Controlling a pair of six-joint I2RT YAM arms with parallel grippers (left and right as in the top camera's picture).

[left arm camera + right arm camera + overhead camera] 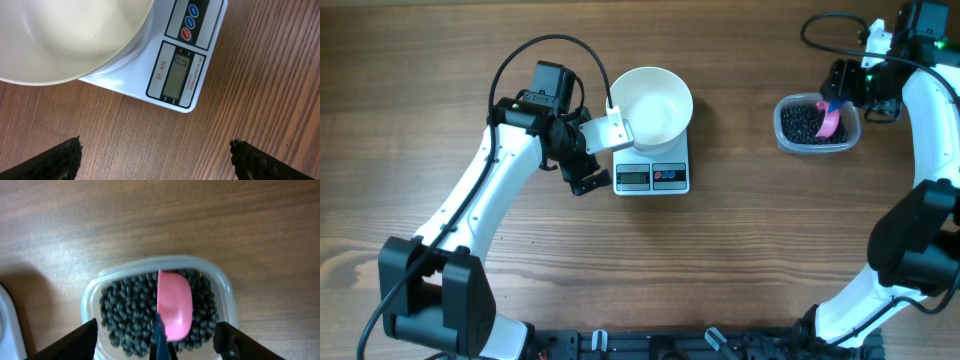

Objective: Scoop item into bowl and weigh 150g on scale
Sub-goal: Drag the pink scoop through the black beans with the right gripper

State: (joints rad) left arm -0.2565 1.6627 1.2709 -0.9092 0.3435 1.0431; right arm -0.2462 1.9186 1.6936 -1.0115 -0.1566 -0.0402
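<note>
So far the bowl [651, 103] sits empty on the scale [652, 177]. Right of the scale, the beans [120, 315] and scoop [174, 300] lie in the tub [225, 287]. The left gripper [155, 147] and right gripper [156, 330] are open.

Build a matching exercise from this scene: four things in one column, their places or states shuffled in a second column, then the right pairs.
Column one
1. bowl
2. scale
3. pink scoop
4. left gripper

Column two
A. lying on the black beans in the clear tub
B. open, holding nothing
C. sitting on the scale
D. flat on the wooden table

Pairs: 1-C, 2-D, 3-A, 4-B
</note>
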